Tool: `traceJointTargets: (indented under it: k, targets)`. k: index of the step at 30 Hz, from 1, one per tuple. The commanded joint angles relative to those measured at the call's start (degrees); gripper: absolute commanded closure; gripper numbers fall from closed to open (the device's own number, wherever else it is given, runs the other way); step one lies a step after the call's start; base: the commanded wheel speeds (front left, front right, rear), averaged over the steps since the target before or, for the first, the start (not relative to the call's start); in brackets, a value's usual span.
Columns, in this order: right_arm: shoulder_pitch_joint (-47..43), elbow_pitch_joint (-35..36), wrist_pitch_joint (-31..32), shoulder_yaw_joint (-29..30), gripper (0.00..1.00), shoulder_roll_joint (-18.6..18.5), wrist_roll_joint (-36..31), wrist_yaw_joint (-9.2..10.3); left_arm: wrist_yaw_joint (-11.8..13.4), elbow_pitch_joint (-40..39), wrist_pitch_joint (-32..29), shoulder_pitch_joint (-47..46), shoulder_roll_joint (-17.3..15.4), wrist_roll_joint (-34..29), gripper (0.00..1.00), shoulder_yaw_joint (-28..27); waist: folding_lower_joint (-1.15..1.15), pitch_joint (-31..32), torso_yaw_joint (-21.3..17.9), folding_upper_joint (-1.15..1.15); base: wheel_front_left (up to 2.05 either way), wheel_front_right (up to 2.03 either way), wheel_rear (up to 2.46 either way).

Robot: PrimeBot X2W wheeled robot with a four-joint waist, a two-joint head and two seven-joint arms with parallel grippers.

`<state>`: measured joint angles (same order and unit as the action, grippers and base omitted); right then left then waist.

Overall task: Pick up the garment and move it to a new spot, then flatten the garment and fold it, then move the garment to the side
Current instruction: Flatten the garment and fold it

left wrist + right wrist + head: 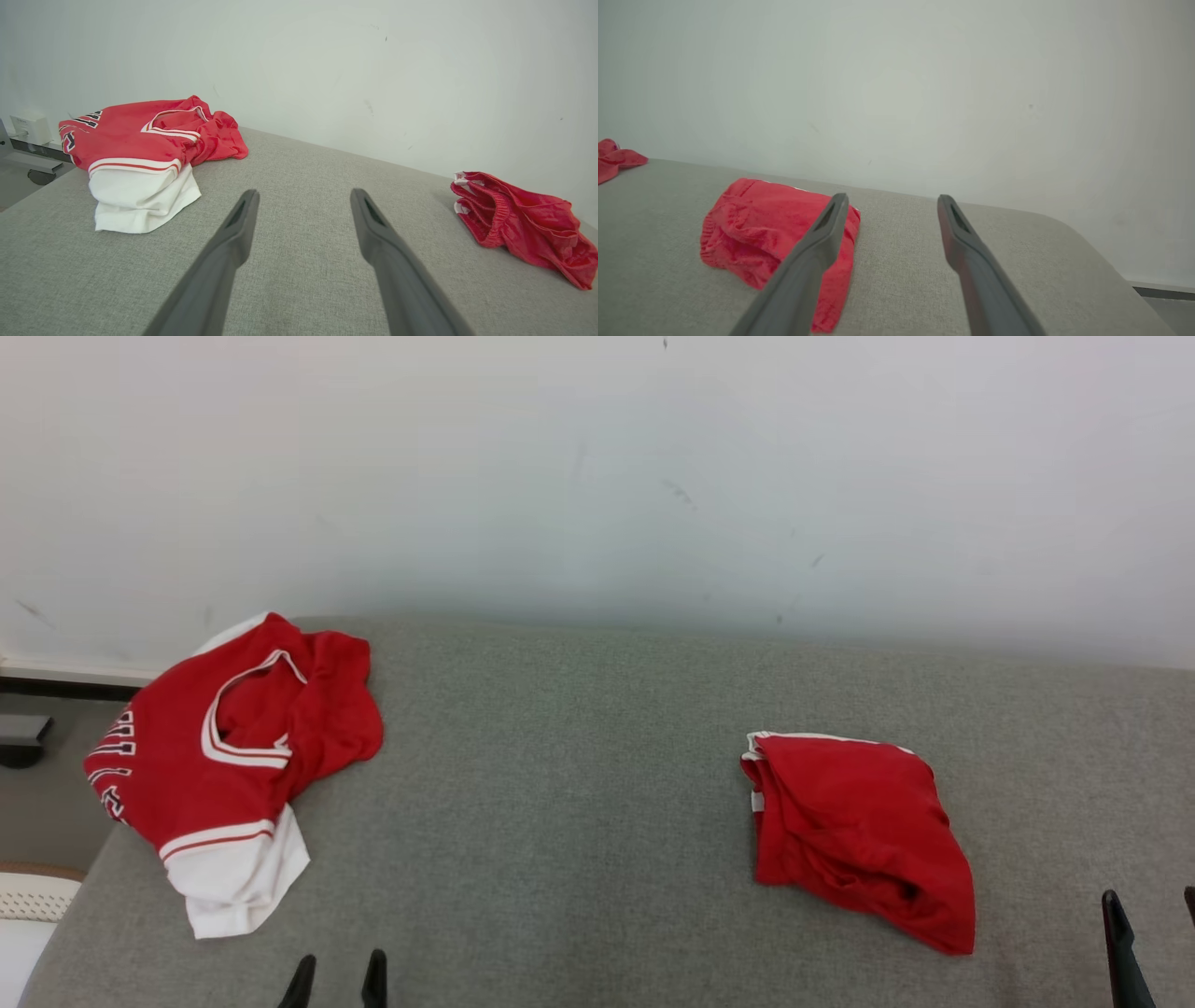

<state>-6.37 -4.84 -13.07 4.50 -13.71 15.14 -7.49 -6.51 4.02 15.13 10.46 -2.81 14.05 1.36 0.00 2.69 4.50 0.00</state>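
Note:
A crumpled red and white jersey (224,756) (140,149) lies at the left end of the grey cushioned surface (579,784), partly over its edge. A folded red pair of shorts (854,831) (518,224) (770,233) rests on the right half. My left gripper (338,971) (303,196) stands open near the front edge, below and right of the jersey, holding nothing. At the lower right my right gripper (1150,901) (889,200) is open and empty too, just right of the shorts.
A pale wall (597,476) rises directly behind the surface. Off the left end I see a dark fixture (23,737) and a white slatted object (33,896) on the floor side. Bare grey fabric stretches between the two garments.

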Motion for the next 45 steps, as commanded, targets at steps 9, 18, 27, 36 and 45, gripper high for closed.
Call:
traceJointTargets:
  k: [9,18,27,36,45]
  targets:
    - [2.9,-6.2,-1.9,-1.6,0.36,1.6,-1.3,0.01,-0.1,-0.6,0.0,0.8,-0.2,-1.0,0.0,-0.6,0.0,-0.7,-0.4,0.0,0.0,0.0,0.0]
    - [16.9,-18.7,1.2,-9.3,1.0,1.9,-4.6,0.01,-0.5,0.3,0.0,-1.5,-0.2,-1.5,0.0,1.0,0.0,-3.5,1.8,0.0,0.0,0.0,0.0]
    - [25.8,-33.0,-0.1,-13.5,1.0,5.1,-8.3,0.01,-0.9,1.4,0.0,-3.3,-0.2,-0.2,0.0,1.7,0.0,-5.6,5.1,0.0,0.0,0.0,0.0]
    - [26.7,-37.5,-1.8,-20.9,1.0,7.7,-7.7,0.01,-1.0,1.6,0.0,-3.5,-0.2,-0.1,0.0,1.4,0.0,-6.1,6.6,0.0,0.0,0.0,0.0]
    - [25.9,-36.7,-2.1,-23.9,1.0,8.7,-5.7,0.01,-1.0,2.1,0.0,-2.7,-0.2,0.2,0.0,1.4,0.0,-4.7,6.3,0.0,0.0,0.0,0.0]
